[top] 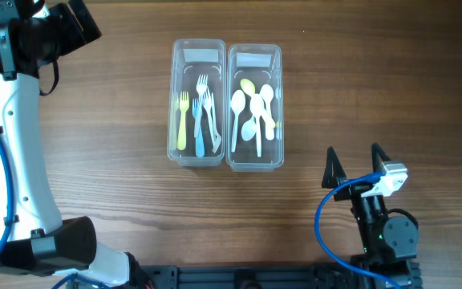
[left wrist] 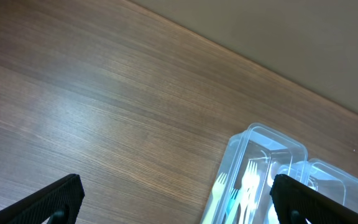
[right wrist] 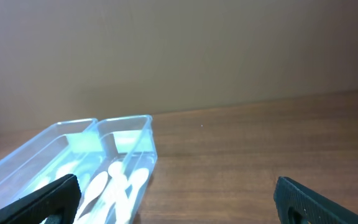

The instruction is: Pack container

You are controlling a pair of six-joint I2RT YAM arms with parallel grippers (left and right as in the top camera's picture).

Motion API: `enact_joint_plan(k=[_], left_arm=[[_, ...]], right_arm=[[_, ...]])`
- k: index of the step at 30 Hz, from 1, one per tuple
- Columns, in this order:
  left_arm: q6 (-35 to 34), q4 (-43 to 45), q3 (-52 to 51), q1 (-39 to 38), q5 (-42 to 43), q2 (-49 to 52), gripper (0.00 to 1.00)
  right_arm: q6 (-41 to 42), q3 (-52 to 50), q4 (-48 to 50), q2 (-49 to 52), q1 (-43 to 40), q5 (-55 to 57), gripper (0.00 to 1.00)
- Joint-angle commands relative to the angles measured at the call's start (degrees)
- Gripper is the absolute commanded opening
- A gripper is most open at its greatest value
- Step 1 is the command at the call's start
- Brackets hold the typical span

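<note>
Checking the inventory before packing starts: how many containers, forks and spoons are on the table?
Containers: 2
Forks: 4, the white ones overlapping
Spoons: about 6, piled so the count is uncertain
Total: about 12

left arm (top: 14, 144): stretched forward, jaws wide, empty | right arm (top: 385, 229): folded near base, jaws wide, empty
</note>
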Motion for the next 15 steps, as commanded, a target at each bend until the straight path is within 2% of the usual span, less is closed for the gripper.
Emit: enact_joint_plan(k=[1, 7, 15], left_arm=[[0.5, 0.2, -0.1, 0.3, 0.1, -0.1, 1.00], [0.5, 0.2, -0.1, 0.3, 0.1, -0.1, 1.00], [0.5, 0.2, -0.1, 0.3, 0.1, -0.1, 1.00]], right_arm=[[-0.8, -0.5, 0.6, -1.1, -1.3, -0.5, 1.00], [-5.3, -0.5, -0.7, -1.1, -2.4, -1.4, 1.00], [-5.2, -0.5, -0.8, -1.1, -2.4, -1.4, 1.00]])
